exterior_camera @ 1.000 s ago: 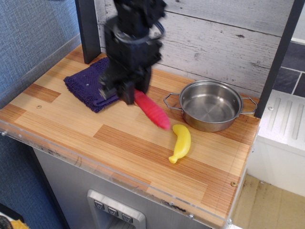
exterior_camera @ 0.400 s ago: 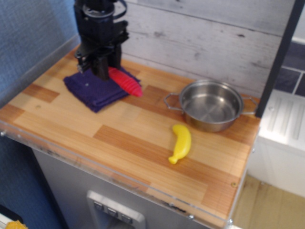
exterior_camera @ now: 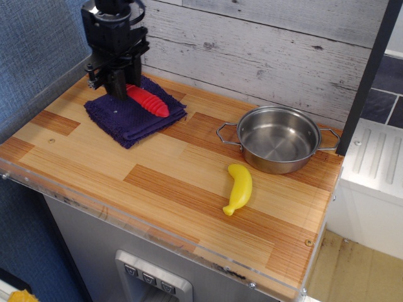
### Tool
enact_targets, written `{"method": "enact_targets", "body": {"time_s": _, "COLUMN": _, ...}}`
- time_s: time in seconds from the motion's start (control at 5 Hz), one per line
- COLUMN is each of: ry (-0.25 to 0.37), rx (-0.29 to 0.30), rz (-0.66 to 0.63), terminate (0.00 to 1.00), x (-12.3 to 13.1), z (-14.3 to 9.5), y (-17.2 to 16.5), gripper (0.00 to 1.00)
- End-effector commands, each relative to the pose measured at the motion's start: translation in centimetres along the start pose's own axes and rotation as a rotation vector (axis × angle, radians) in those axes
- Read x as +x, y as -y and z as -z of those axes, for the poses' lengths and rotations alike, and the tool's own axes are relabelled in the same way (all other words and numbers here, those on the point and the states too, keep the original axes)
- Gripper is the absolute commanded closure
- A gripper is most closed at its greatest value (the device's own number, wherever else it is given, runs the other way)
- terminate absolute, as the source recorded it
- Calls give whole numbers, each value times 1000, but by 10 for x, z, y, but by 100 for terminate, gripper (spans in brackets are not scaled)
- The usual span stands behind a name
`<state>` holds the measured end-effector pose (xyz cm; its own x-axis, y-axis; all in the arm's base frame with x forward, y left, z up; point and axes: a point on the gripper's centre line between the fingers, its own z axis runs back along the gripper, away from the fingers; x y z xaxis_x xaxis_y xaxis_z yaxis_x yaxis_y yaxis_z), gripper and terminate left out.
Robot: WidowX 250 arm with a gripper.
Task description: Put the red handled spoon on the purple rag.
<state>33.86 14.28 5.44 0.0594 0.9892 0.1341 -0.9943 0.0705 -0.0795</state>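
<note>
at far left, the black gripper [exterior_camera: 117, 80] stands upright over the back part of the purple rag [exterior_camera: 133, 114], its fingers closed on the hidden head end of the red handled spoon [exterior_camera: 148, 101]. only the ribbed red handle shows; it slants out from the fingertips toward the right and front, lying over the rag's upper surface, its free end near the rag's right edge. whether the handle rests on the cloth or is held just above it cannot be told. the rag, a dark folded square of nubby cloth, lies directly beneath the gripper on the wooden counter [exterior_camera: 170, 189], one corner pointing to the front.

to the right of the gripper, well apart from it and from the rag, sits a steel pan [exterior_camera: 277, 139] with two wire loop handles, one on its left side and one on its right. the pan stands upright on the counter near the back wall [exterior_camera: 264, 50] of pale weathered boards; its inside shows only bare polished metal.

in front of the pan and to the gripper's right and front, a yellow toy banana [exterior_camera: 238, 188] lies flat on the counter, its upper end near the pan's front rim but apart from it, its narrow end pointing to the front.
</note>
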Motion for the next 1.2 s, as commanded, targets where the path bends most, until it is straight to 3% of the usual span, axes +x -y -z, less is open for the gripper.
{"method": "enact_targets", "body": {"time_s": 0.0, "ry": 5, "rx": -1, "rz": -23, "terminate": 0, "x": 9, "z": 12, "y": 5, "gripper": 100}}
{"method": "enact_targets", "body": {"time_s": 0.2, "ry": 4, "rx": 15, "rz": -11, "terminate": 0, "x": 8, "z": 21, "y": 4, "gripper": 100}}
{"method": "enact_targets", "body": {"time_s": 0.4, "ry": -10, "rx": 55, "rz": -12, "terminate": 0, "x": 7, "z": 21, "y": 3, "gripper": 0}}
{"method": "enact_targets", "body": {"time_s": 0.6, "ry": 39, "rx": 33, "rz": -43, "terminate": 0, "x": 7, "z": 14, "y": 1, "gripper": 0}}
{"method": "enact_targets", "body": {"time_s": 1.0, "ry": 42, "rx": 13, "rz": -42, "terminate": 0, "x": 5, "z": 4, "y": -2, "gripper": 0}}
